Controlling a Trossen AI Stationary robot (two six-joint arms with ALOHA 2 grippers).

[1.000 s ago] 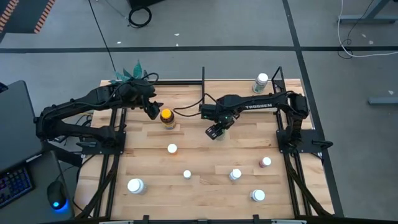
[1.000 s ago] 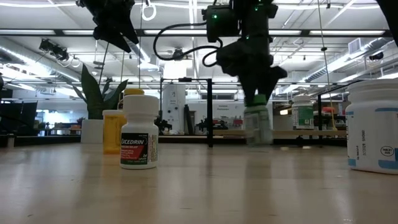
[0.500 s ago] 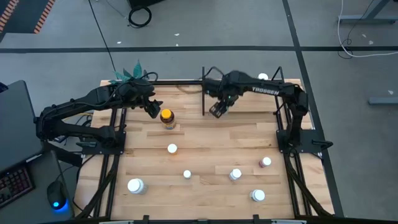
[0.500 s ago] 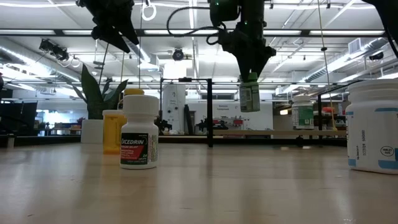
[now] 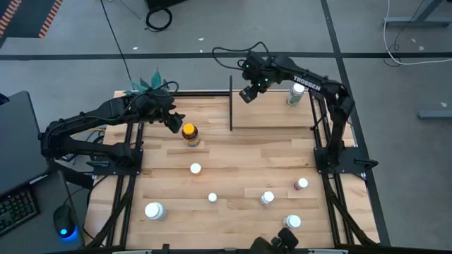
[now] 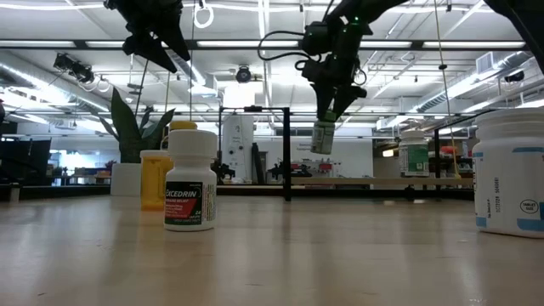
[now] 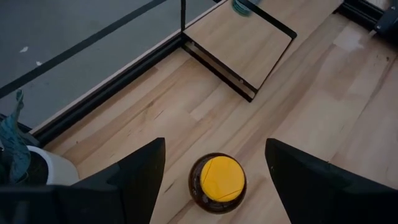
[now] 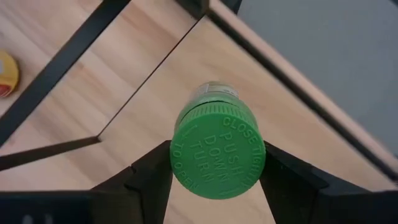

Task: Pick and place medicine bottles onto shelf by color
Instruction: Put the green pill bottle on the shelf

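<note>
Above the shelf's [image 5: 272, 116] left rear corner, right gripper [image 5: 248, 92] clamped on the green-capped bottle [image 8: 217, 147], carried cap-up in the air, clear of the board. Judged mid-delivery: bottle over the shelf, not yet set down.

On the shelf so far, only one white-capped bottle [image 5: 296, 92], at the far right corner by the back rail.

Over the table's left rear, near the potted plant [image 5: 147, 83], left gripper [image 5: 174, 124] spread wide and empty, poised just beside and above the amber yellow-capped bottle [image 7: 217, 183], not touching it. Probably next in line.

Left on the tabletop [image 5: 233, 152]: the amber one, plus six more. Near the middle, a small white-capped one [image 5: 195, 168]; further forward, another small white [image 5: 212, 198] and a white one [image 5: 267, 198]; at the front left, a larger white bottle [image 5: 153, 210]; toward the right, a pinkish one [image 5: 301, 185]; at the front right, a white one [image 5: 292, 221].

Count, from overhead: nine bottles in all — one shelved, one in the air, seven on the table. By colour: one green-capped, one amber, one pinkish, six white-capped. One shelf, one plant. Most of the sorting judged yet to do.
</note>
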